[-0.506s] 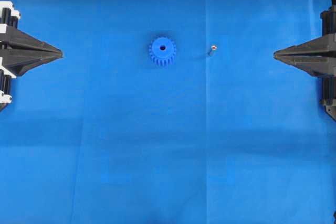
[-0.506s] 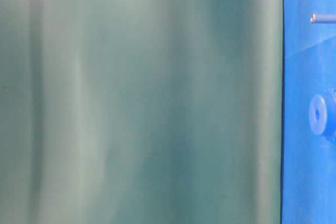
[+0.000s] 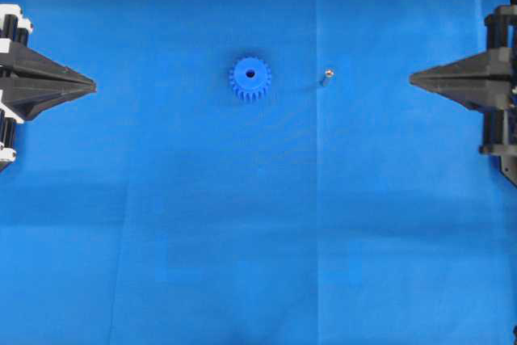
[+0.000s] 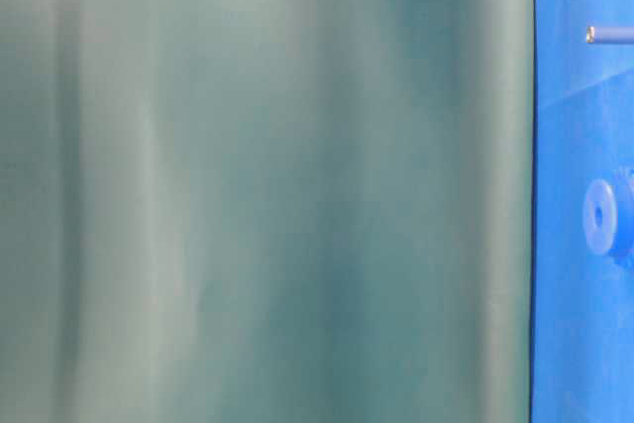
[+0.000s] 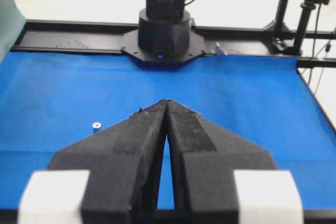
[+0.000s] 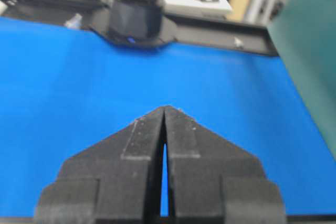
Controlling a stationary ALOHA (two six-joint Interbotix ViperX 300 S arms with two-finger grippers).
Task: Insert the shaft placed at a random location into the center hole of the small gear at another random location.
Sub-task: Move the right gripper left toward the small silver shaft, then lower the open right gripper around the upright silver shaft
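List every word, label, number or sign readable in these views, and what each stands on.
None: no readable text in any view.
The small gear, the shaft, the blue cloth and both end effectors, left and right, bear no markings.

left gripper [image 3: 94, 84] at left edge, jaws closed, empty; right gripper [image 3: 412, 79] at right edge, closed, empty
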